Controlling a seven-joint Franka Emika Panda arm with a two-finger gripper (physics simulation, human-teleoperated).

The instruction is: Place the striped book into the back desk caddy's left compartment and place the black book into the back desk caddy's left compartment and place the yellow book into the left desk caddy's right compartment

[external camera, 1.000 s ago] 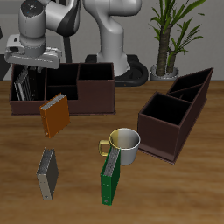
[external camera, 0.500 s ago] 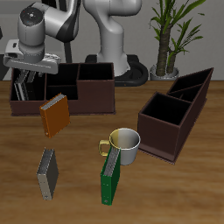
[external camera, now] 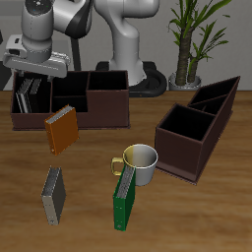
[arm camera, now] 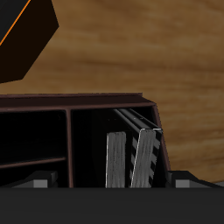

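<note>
My gripper (external camera: 35,76) hovers open just above the end compartment of the back desk caddy (external camera: 98,113). Its fingertips (arm camera: 35,184) are spread wide with nothing between them. Two books stand upright in that compartment: the striped book (arm camera: 145,157) and, beside it, a second one showing a grey edge (arm camera: 115,161). In the exterior view they appear as a dark book (external camera: 23,96) and a lighter one (external camera: 36,91); I cannot tell for sure which is the black book. The yellow book (external camera: 61,130) stands on the table just in front of the back caddy. The left desk caddy (external camera: 182,153) stands apart at an angle, all its compartments empty.
A cream mug (external camera: 140,162) stands mid-table. A green book (external camera: 124,201) stands upright in front of it, and a grey book (external camera: 53,194) stands near the front edge. A potted plant (external camera: 187,39) stands at the back, beside the robot's base.
The gripper dipped and tilted toward the caddy's end compartment half a second ago, and has since risen a little, still tilted. The books on the table have not moved.
</note>
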